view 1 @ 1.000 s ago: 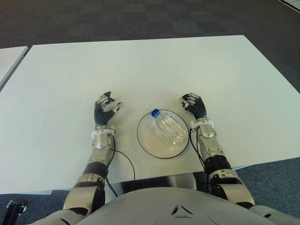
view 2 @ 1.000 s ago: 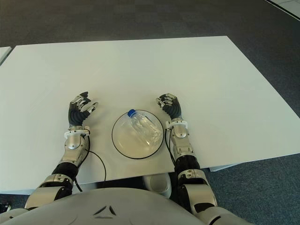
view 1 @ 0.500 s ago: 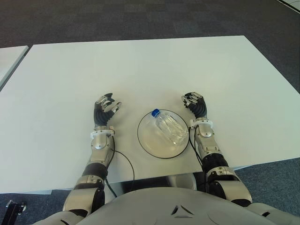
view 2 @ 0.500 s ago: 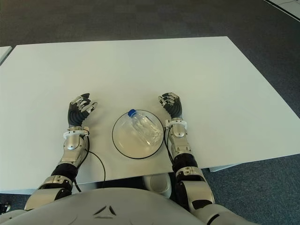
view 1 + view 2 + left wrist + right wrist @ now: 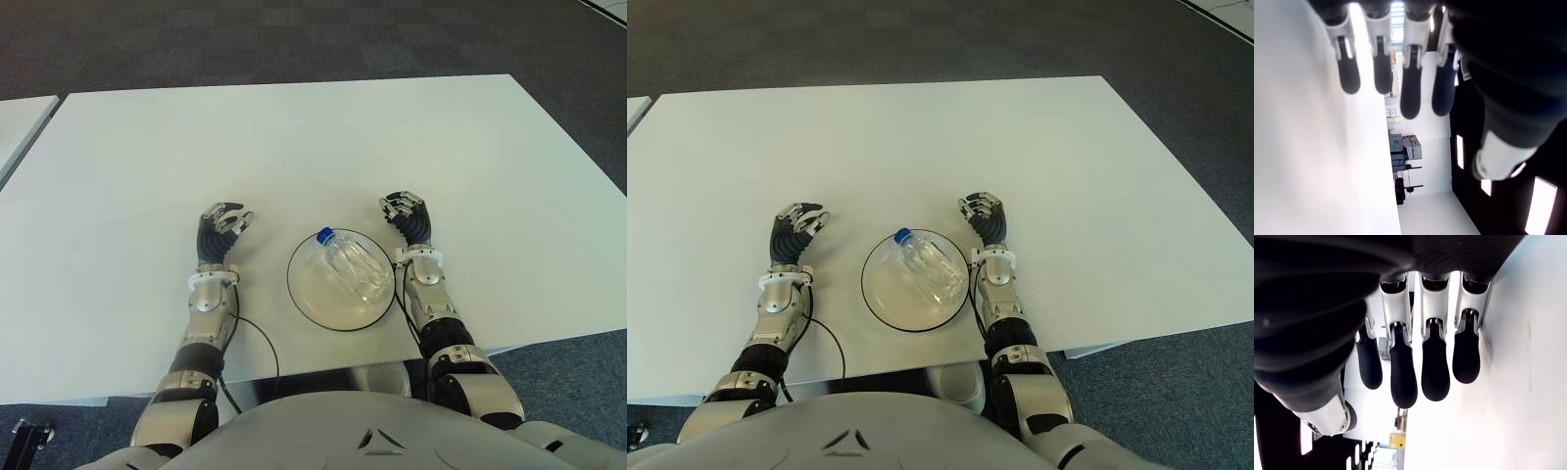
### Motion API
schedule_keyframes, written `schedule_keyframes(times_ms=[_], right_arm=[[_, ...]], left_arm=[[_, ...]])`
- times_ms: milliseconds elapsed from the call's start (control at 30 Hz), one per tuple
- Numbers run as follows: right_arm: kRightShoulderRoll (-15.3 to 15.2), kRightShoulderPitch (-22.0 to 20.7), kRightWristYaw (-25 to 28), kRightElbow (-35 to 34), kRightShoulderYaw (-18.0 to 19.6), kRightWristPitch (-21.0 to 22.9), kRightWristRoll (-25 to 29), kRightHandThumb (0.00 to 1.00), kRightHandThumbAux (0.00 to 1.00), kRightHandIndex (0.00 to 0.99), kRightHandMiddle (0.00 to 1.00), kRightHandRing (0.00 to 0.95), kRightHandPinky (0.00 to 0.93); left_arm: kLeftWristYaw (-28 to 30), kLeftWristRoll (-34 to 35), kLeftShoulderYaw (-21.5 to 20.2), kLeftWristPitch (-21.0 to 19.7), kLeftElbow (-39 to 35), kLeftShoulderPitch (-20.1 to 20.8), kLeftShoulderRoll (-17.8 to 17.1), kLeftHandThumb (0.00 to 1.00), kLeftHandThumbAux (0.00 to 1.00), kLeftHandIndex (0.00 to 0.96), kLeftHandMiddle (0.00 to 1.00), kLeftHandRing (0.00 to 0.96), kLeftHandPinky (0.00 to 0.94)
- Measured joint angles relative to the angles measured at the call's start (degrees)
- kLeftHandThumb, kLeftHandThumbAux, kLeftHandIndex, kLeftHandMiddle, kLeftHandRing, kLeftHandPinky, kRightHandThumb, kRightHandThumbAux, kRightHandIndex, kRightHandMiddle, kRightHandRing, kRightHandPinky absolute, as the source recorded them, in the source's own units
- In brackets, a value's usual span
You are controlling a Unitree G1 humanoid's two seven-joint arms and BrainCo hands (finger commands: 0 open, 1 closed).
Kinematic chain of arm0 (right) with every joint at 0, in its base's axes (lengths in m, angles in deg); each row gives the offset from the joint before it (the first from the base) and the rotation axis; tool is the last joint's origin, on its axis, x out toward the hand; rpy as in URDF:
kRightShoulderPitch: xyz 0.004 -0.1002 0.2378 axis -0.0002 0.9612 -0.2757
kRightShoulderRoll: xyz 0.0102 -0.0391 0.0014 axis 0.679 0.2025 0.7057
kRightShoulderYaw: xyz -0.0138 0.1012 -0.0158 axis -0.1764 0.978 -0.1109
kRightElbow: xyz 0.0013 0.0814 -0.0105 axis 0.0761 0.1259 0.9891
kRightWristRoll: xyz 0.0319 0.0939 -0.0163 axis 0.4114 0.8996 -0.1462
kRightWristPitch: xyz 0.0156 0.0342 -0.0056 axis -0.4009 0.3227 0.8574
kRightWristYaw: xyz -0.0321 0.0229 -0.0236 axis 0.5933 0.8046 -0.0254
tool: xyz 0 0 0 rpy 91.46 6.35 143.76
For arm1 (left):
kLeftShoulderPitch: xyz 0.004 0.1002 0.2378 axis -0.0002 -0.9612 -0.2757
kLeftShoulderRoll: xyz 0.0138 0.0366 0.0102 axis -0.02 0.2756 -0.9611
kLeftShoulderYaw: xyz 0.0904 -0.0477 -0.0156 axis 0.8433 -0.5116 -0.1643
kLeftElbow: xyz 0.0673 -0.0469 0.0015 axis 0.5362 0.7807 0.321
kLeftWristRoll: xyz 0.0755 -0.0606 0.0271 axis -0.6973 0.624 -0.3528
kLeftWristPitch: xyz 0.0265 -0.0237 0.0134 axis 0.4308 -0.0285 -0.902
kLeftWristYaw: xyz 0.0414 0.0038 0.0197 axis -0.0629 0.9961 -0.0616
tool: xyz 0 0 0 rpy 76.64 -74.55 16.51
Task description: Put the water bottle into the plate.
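Observation:
A clear water bottle (image 5: pixel 354 264) with a blue cap lies on its side inside the round glass plate (image 5: pixel 305 290), which has a dark rim and sits near the table's front edge. My left hand (image 5: pixel 221 224) shows left of the plate, fingers relaxed and holding nothing. My right hand (image 5: pixel 406 211) shows right of the plate, also empty. In the left wrist view the fingers (image 5: pixel 1410 93) hang loose beside the white table. The right wrist view has the fingers (image 5: pixel 1435 367) extended with nothing between them.
The white table (image 5: pixel 294 137) stretches far beyond the plate. A black cable (image 5: pixel 260 338) runs from my left wrist over the front edge. Dark carpet surrounds the table, and another white table's corner (image 5: pixel 18 117) shows at far left.
Both hands have stayed nearly in place beside the plate. The bottle and plate have not moved.

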Motion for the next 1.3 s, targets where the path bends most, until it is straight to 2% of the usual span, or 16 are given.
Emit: schedule_keyframes(times_ms=[167,300,500,967,1100,1300], right_arm=[[0.01,-0.34,-0.19,0.7,-0.1,-0.23,-0.1,0.708,0.728,0.435,0.641,0.627,0.551],[0.24,-0.39,-0.58,0.85,-0.4,-0.66,-0.4,0.708,0.728,0.435,0.644,0.631,0.589],[0.8,-0.32,-1.05,0.82,-0.8,-1.24,-0.83,0.708,0.728,0.435,0.649,0.636,0.599],[3.76,-0.04,-1.96,1.42,-1.4,-3.52,-0.92,0.708,0.727,0.434,0.654,0.646,0.623],[4.11,0.0,-1.34,1.53,-1.64,-3.79,-0.89,0.708,0.728,0.434,0.655,0.652,0.654],[4.01,0.06,0.32,1.48,-2.15,-3.79,-0.78,0.706,0.728,0.434,0.651,0.65,0.651]], left_arm=[[0.0,-0.1,0.0,-1.16,-0.9,-0.25,0.09,0.707,0.711,0.435,0.628,0.611,0.598],[0.0,-0.19,-0.01,-1.89,-1.48,-0.41,0.14,0.707,0.711,0.435,0.631,0.613,0.602],[-0.01,-0.33,0.0,-2.31,-2.1,-0.76,0.14,0.706,0.712,0.434,0.632,0.616,0.607],[-0.01,-0.59,-0.02,-3.32,-2.69,-0.99,0.18,0.706,0.712,0.435,0.641,0.624,0.611],[-0.01,-0.59,-0.03,-3.86,-3.32,-1.19,0.31,0.706,0.712,0.435,0.642,0.624,0.609],[-0.01,-0.55,-0.04,-4.54,-3.92,-1.41,0.44,0.708,0.711,0.436,0.644,0.627,0.615]])
